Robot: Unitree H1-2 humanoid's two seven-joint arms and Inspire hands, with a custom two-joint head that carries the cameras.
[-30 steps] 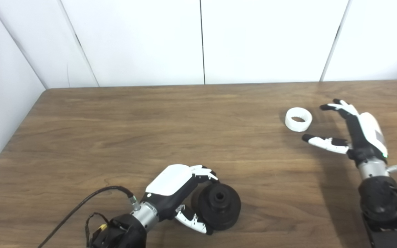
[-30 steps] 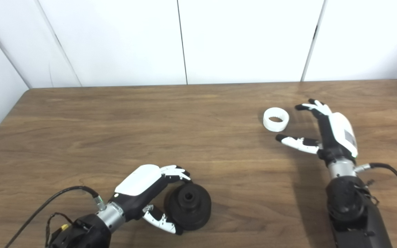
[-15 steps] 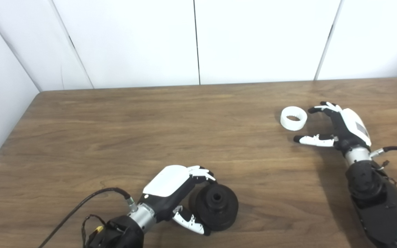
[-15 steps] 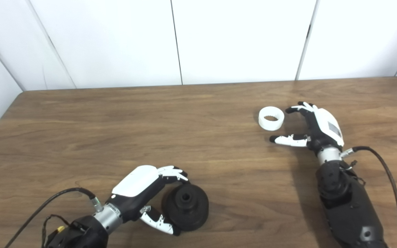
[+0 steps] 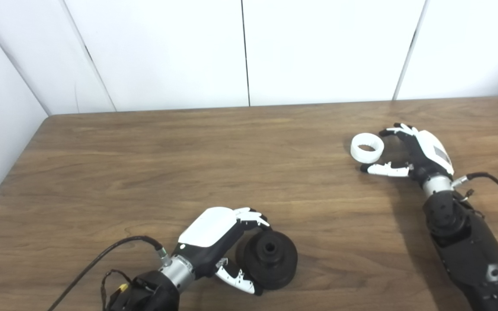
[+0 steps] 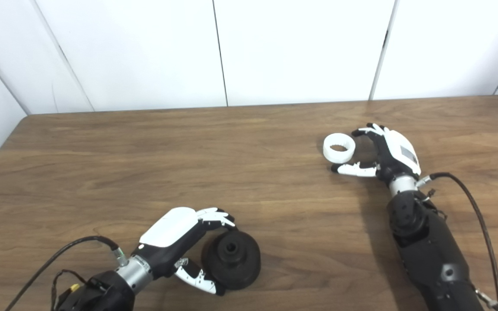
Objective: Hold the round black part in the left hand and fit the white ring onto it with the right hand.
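Robot lab bench, bare wooden table (image 5: 188, 151), plain white wall panels (image 5: 318, 47)

Two side-by-side head views, angled down, sharing the table (image 5: 145, 172).

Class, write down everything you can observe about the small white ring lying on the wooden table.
The small white ring is a short, wide band, matte like plastic, with an open centre showing the wooden table through it. It lies flat, hole upward, on the table's far right part. The right hand is open around its right side, fingers behind it and thumb in front; whether they touch it cannot be told. It is far from the round black part.
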